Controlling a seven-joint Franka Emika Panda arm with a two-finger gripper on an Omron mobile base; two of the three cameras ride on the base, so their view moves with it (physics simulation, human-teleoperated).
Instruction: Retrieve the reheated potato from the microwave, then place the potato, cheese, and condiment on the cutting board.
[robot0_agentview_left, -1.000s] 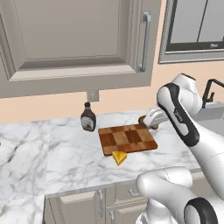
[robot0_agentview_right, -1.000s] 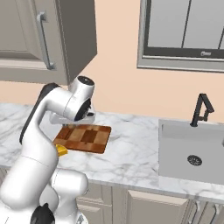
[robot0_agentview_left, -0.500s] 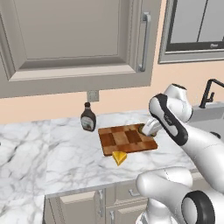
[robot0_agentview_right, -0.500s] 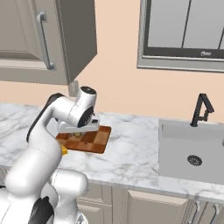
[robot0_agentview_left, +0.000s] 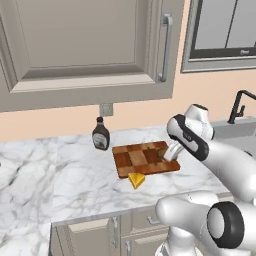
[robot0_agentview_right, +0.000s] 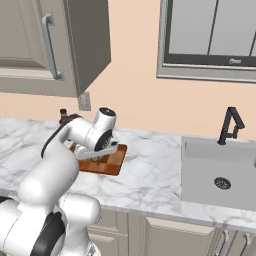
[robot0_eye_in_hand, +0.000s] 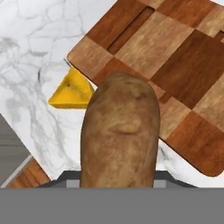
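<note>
My gripper (robot0_agentview_left: 168, 153) is shut on the potato (robot0_eye_in_hand: 120, 131), a brown oval lump that hangs just above the right end of the cutting board (robot0_agentview_left: 141, 159). The checkered board (robot0_eye_in_hand: 175, 57) lies flat on the marble counter. The yellow cheese (robot0_agentview_left: 136, 180) wedge rests on the counter, touching the board's front edge, and sits to the left of the potato in the hand view (robot0_eye_in_hand: 72, 91). The dark condiment (robot0_agentview_left: 100, 134) bottle stands upright behind the board's left corner. The microwave (robot0_agentview_left: 225, 30) hangs on the wall at the upper right.
A grey wall cabinet (robot0_agentview_left: 85, 45) with a bar handle hangs over the counter. A sink (robot0_agentview_right: 220, 172) with a black faucet (robot0_agentview_right: 230, 125) lies to the right. Open marble counter (robot0_agentview_left: 45, 170) stretches left of the board.
The arm has come down, bringing the held potato from the board's back-right corner to low over its right end. Nothing else moved.
</note>
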